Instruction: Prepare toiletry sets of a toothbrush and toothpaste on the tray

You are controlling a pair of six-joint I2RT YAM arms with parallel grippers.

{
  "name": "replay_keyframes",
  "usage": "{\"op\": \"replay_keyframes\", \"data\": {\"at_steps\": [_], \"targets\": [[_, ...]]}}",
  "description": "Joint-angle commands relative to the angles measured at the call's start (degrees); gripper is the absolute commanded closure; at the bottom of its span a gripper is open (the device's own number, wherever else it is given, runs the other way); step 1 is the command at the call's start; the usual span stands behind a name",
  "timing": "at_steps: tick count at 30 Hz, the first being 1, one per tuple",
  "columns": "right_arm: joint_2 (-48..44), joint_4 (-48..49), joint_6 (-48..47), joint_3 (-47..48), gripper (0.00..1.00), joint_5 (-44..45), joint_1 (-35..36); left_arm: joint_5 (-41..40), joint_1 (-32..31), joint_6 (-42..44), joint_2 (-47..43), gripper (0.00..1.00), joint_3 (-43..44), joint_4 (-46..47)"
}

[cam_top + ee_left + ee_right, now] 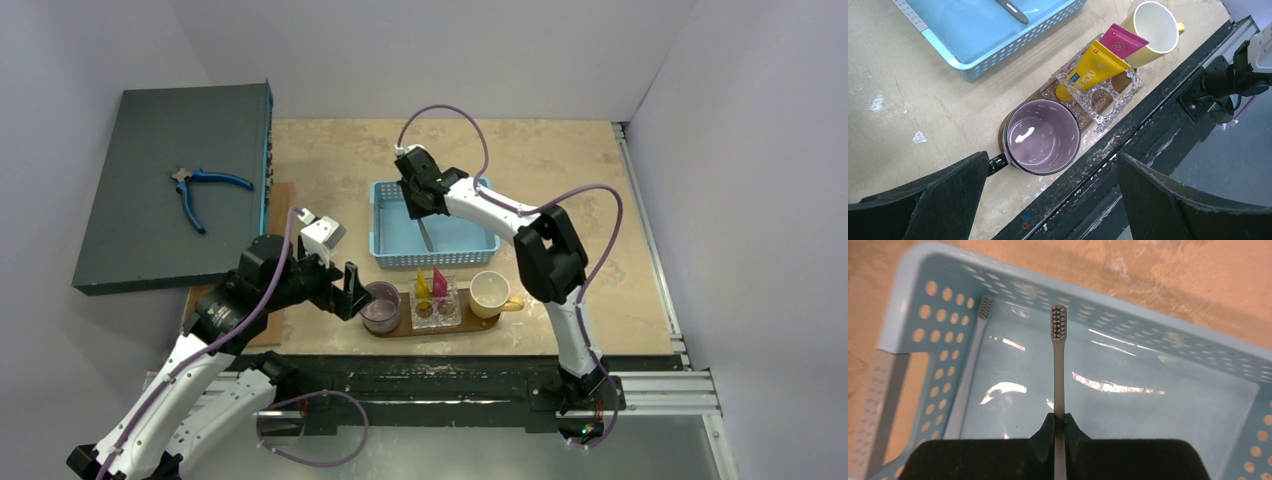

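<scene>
My right gripper (1058, 422) is shut on the handle of a pale toothbrush (1058, 370) and holds it over the blue basket (908, 310), bristle head pointing away. In the top view the gripper (418, 200) and toothbrush (425, 235) are above the basket's middle. A second toothbrush (965, 385) lies along the basket's left wall. The dark brown tray (405, 330) lies at the table's front. On it a glass holder (1108, 95) holds the yellow tube (1093, 67) and the pink tube (1123, 42). My left gripper (1053, 154) is open and empty beside the tray's left end.
A purple mug (1042, 136) stands on the tray's left end and a yellow cup (1155, 25) on its right end. Blue-handled pliers (195, 190) lie on a dark grey board (140, 240) at the far left. A lighter wooden board (283, 200) lies beside it.
</scene>
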Motion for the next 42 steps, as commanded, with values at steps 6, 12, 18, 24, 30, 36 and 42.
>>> {"op": "replay_keyframes", "data": {"at_steps": [6,12,18,24,30,36,42], "targets": [[-11.8,8.2,-2.36,-3.07,1.0,0.31,-0.13,0.24,-0.22,-0.88,1.23,0.0,5.13,3.4],[-20.09,12.5,-4.11,-5.78,1.0,-0.53,-0.08,1.57,-0.2,-1.31,2.96,0.0,8.85,4.34],[-28.0,13.43,-6.57,-7.65,1.0,-4.79,-0.04,2.29,-0.18,0.19,4.96,0.0,14.21,3.71],[-35.45,11.0,-6.93,-9.01,1.0,-14.04,-0.1,4.93,-0.22,2.49,6.69,0.0,18.82,2.68],[-42.96,6.18,-7.56,-11.05,1.0,-26.36,0.05,10.37,-0.17,2.73,8.18,0.0,24.96,0.88],[-49.0,-0.28,-9.88,-14.82,1.0,-38.79,0.18,15.09,-0.22,2.19,8.49,0.0,30.76,-2.26],[-54.68,-6.48,-12.73,-19.3,1.0,-49.25,1.57,15.56,-0.18,2.09,7.89,0.0,34.21,-6.28]]}}
